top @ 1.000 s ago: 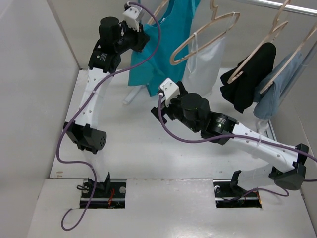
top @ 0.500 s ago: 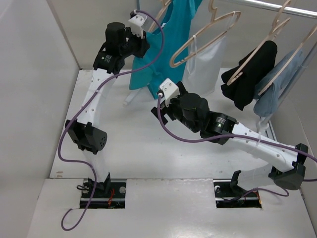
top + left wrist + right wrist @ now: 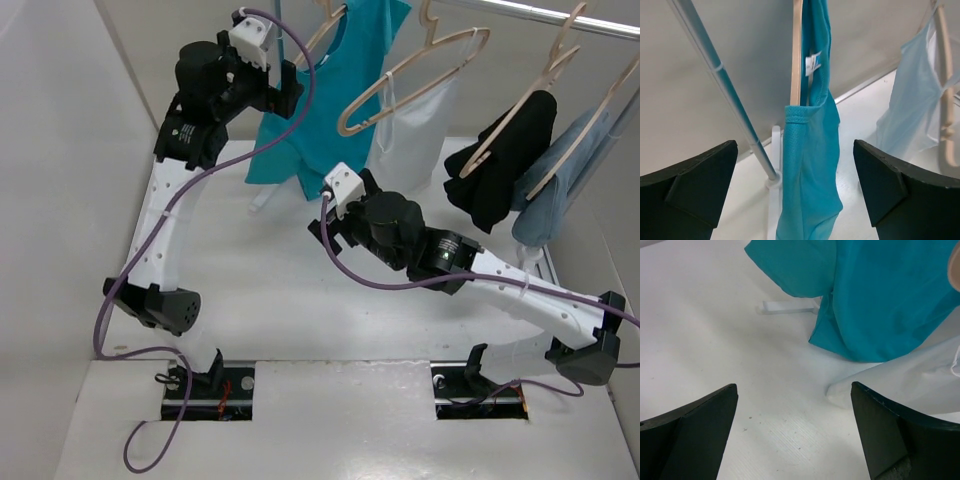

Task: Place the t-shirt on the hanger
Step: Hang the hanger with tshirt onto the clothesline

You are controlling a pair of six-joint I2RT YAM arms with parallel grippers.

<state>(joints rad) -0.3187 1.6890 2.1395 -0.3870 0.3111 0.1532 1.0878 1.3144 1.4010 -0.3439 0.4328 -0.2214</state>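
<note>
The teal t-shirt [image 3: 335,95] hangs from the pale wooden hanger [image 3: 324,24] on the rail at the back. In the left wrist view the hanger [image 3: 796,55] runs down inside the t-shirt [image 3: 810,165], beside the white neck label [image 3: 813,62]. My left gripper [image 3: 284,95] is raised just left of the shirt and is open [image 3: 795,200]; the cloth hangs in front of the gap, touching neither finger. My right gripper [image 3: 330,215] is well above the table and open [image 3: 795,435], with bare table between its fingers and the t-shirt's hem [image 3: 880,295] ahead of it.
A white sleeveless top [image 3: 410,130] hangs on a second hanger to the right, then a black garment [image 3: 500,165] and a pale blue one [image 3: 555,195]. The rack's pole [image 3: 725,90] and foot [image 3: 790,306] stand by the shirt. Walls close in at the left and back.
My left gripper was shut on the t-shirt and has opened, letting it go, and has drawn back to the left. The shirt now hangs free. The right arm has barely moved.
</note>
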